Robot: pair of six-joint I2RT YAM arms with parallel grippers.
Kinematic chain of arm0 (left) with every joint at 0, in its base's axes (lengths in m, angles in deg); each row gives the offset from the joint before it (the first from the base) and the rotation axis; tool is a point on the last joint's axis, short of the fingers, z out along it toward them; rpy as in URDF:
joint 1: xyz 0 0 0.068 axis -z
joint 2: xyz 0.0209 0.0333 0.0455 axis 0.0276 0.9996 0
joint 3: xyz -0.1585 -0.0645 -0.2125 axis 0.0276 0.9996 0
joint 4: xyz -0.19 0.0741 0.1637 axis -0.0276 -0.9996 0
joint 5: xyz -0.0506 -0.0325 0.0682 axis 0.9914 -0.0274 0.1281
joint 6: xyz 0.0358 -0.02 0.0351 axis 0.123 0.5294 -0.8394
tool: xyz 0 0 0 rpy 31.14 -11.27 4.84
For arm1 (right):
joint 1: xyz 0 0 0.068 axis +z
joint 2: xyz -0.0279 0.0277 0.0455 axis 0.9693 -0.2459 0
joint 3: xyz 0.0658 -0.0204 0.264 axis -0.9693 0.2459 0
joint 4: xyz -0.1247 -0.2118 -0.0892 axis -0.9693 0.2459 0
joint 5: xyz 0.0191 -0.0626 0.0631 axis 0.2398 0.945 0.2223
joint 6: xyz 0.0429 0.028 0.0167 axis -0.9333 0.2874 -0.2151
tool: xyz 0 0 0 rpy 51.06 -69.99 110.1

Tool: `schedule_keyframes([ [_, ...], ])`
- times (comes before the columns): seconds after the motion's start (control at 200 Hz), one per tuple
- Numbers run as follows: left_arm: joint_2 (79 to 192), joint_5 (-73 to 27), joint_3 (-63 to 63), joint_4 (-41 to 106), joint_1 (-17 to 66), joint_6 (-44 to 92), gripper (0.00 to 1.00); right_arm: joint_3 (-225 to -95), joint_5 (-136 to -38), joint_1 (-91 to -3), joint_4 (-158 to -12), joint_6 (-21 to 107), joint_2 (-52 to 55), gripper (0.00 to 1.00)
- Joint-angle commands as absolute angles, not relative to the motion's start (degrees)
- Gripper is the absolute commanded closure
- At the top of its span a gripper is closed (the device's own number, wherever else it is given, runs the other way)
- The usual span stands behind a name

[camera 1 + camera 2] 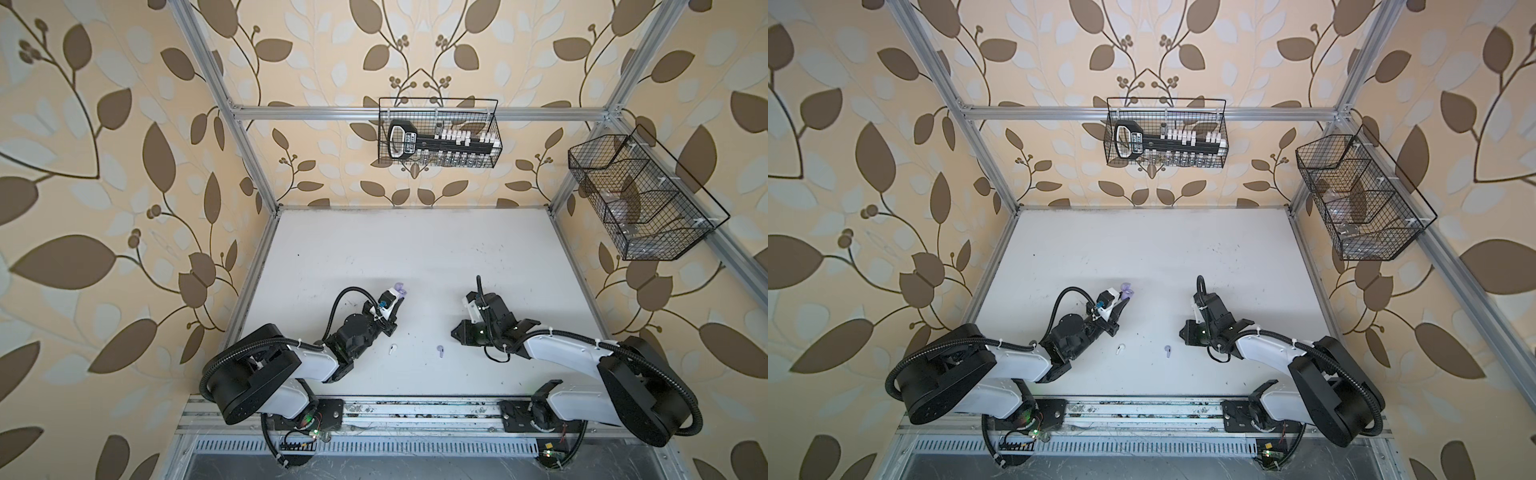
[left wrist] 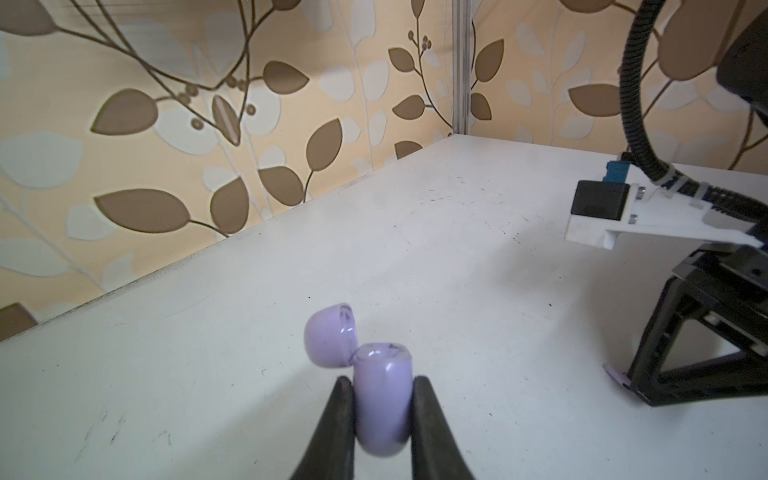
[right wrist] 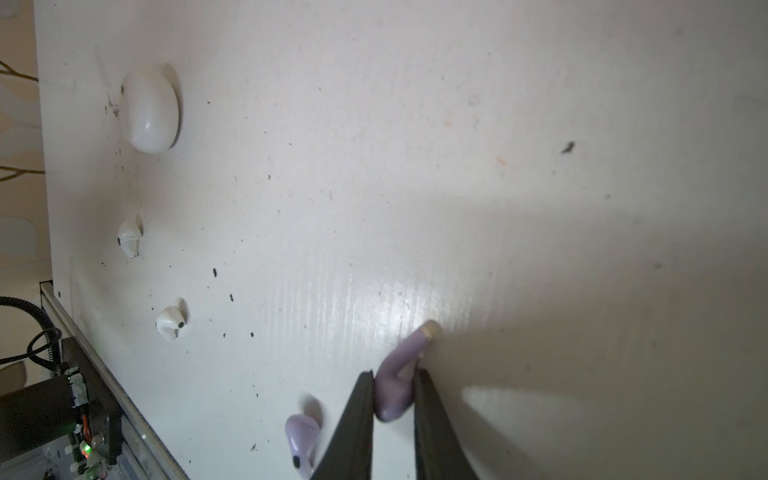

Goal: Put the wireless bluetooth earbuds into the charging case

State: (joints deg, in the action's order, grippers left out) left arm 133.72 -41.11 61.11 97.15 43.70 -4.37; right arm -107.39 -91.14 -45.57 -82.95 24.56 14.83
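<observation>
Black fingers (image 2: 345, 415) of the left gripper (image 2: 382, 384) clamp the lavender charging case (image 2: 382, 419), its lid (image 2: 330, 336) swung open. The right wrist view shows the right gripper (image 3: 394, 374) closed on a lavender earbud (image 3: 395, 399) low at the white table (image 3: 498, 124). It also shows a loose lavender earbud (image 3: 301, 436) just beside, and a white earbud (image 3: 170, 322), a second white earbud (image 3: 131, 241) and a shut white case (image 3: 149, 110) well apart. In both top views the right arm hides that grip, and the label on the black tool (image 1: 436, 141) in the wire basket (image 1: 496, 124) is too small to read.
</observation>
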Motion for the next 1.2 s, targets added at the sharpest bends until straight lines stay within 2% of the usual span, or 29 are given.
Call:
schedule_keyframes([
  [0.0,133.0,-39.7,60.4,99.6,43.3,-4.0,1.0,-105.2,-88.9,-46.0,-79.5,23.9,15.3,0.81],
  [0.415,133.1,-39.7,60.3,99.8,43.2,-4.0,1.0,-104.0,-89.0,-46.9,-79.7,23.1,17.2,0.77],
  [0.525,133.2,-39.6,60.3,99.8,43.2,-4.0,1.0,-103.9,-89.0,-46.7,-79.5,22.8,18.0,0.73],
  [1.035,132.9,-39.8,60.4,99.7,43.2,-4.0,1.0,-107.3,-87.4,-40.3,-83.2,18.7,17.8,0.73],
  [1.195,133.0,-39.8,60.4,99.9,43.2,-4.0,1.0,-112.3,-87.7,-39.3,-84.3,18.7,13.2,0.72],
])
